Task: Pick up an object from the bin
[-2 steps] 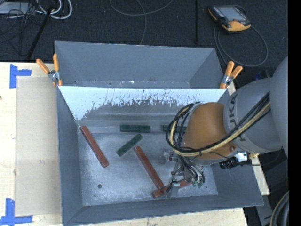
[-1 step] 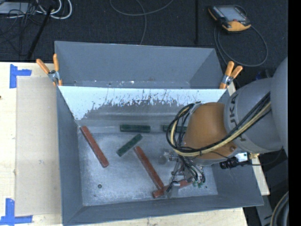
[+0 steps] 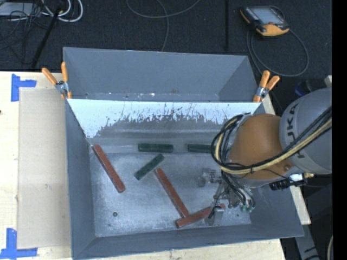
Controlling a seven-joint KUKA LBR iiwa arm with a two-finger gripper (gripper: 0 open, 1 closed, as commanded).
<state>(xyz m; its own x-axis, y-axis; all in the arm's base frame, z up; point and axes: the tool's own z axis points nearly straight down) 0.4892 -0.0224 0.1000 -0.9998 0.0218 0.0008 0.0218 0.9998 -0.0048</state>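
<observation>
- Gripper sits low in the lower right, at the end of a short reddish-brown bar lying flat
- Spread or pinching: cannot tell
- Bar looks unlifted; grasp and raise likely remain

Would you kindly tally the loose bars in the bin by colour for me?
Reddish-brown bars: 3
Dark green bars: 3, one partly hidden by the arm
Total: 6
</observation>
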